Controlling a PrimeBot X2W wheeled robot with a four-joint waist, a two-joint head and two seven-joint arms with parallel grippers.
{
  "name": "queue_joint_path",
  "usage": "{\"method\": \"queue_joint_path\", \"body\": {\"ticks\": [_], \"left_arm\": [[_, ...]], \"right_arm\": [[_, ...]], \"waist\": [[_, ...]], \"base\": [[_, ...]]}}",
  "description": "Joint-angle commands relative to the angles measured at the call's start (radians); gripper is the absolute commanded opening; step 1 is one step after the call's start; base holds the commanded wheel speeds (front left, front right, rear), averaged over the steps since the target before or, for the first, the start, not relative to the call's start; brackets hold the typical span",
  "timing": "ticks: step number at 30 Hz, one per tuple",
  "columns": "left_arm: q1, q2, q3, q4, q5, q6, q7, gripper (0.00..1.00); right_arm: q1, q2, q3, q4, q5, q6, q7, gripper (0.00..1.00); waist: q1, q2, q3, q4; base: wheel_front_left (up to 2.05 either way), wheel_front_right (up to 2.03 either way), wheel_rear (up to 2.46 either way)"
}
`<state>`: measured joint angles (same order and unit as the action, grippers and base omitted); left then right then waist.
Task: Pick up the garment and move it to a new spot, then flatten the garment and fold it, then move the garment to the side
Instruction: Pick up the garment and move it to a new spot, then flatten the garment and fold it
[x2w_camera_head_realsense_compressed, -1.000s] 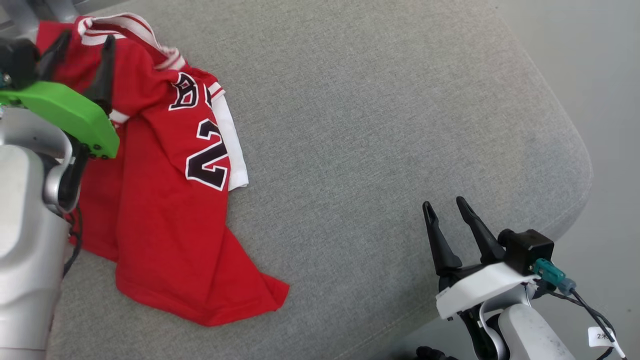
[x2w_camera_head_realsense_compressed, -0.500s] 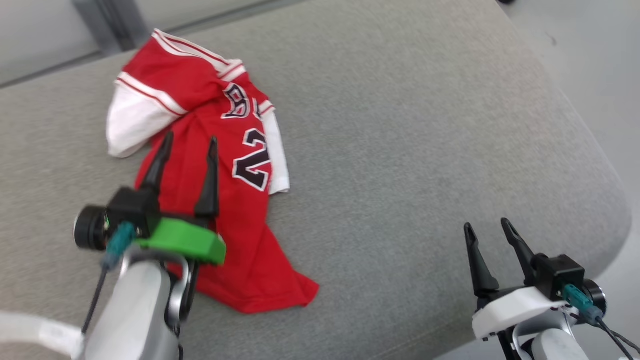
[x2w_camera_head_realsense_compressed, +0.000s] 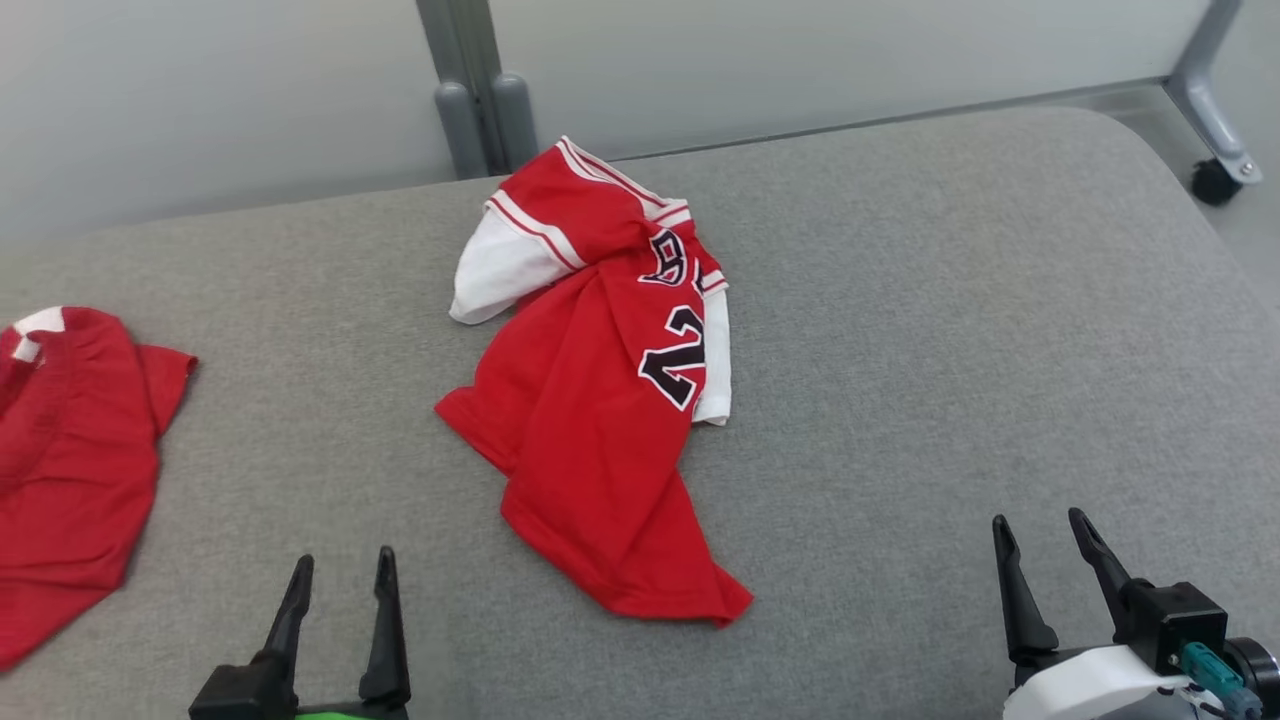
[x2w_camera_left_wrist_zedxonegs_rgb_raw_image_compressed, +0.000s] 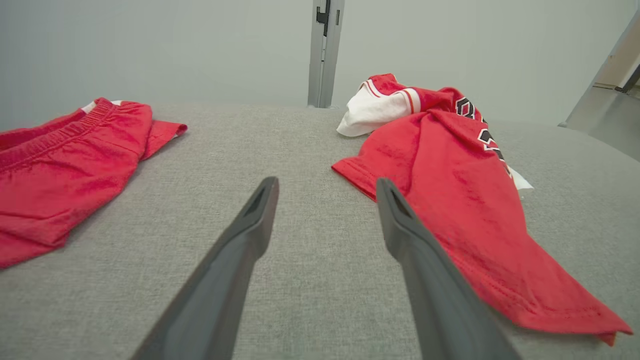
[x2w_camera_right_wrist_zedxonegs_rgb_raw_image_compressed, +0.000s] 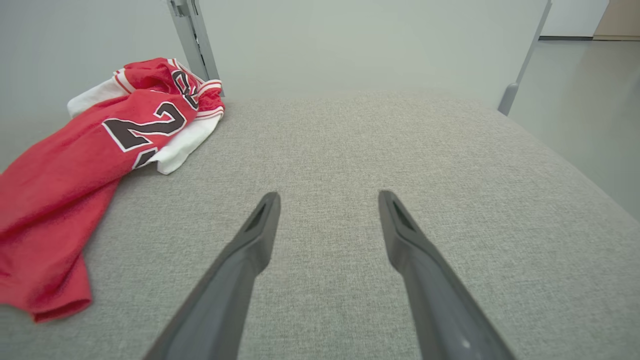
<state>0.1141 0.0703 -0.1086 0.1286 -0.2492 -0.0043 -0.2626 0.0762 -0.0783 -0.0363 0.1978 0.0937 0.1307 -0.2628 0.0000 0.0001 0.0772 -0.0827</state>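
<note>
Shirt: the crumpled red cloth jersey with black numbers and white edges (x2w_camera_head_realsense_compressed: 600, 440) lies on the grey cloth pad (x2w_camera_head_realsense_compressed: 900, 330). It is at one o'clock from my left gripper (x2w_camera_head_realsense_compressed: 344, 556) and ten o'clock from my right gripper (x2w_camera_head_realsense_compressed: 1039, 517).
My fingers: both pairs are wide apart and hold nothing.
Feel: I think it is light, soft and floppy, so it will sag and bunch.
Where to grab: the red bottom corner (x2w_camera_head_realsense_compressed: 725, 600) at the shirt's five o'clock, and the white sleeve (x2w_camera_head_realsense_compressed: 490, 275) at its eleven o'clock.

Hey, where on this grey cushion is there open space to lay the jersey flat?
Widest bare patch: right of the jersey, out to the right edge of the cushion, ahead of the right tool. A narrower strip lies between the jersey and the other red garment, ahead of the left tool. The left end is crowded.
</note>
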Motion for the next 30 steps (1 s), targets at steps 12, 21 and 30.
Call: {"method": "queue_joint_path", "body": {"ticks": [12,21,30], "left_arm": [[0.067,-0.020,0.101,-0.043,0.024,-0.039,-0.003,1.00],[0.076,-0.019,0.083,0.007,0.007,-0.091,-0.003,1.00],[0.072,-0.019,0.085,0.030,-0.006,-0.102,-0.003,1.00]], "right_arm": [[0.030,0.005,0.004,-0.009,-0.013,0.000,-0.003,1.00],[0.015,-0.001,0.014,-0.012,-0.014,0.000,-0.003,1.00],[0.000,-0.019,0.019,-0.017,-0.019,0.000,-0.003,1.00]], "waist": [[0.0000,-0.0001,-0.088,0.120],[0.0000,-0.0001,-0.089,0.112],[0.0000,-0.0001,-0.088,0.107]], "base": [[0.00,0.00,0.00],[0.00,0.00,0.00],[0.00,0.00,0.00]]}}
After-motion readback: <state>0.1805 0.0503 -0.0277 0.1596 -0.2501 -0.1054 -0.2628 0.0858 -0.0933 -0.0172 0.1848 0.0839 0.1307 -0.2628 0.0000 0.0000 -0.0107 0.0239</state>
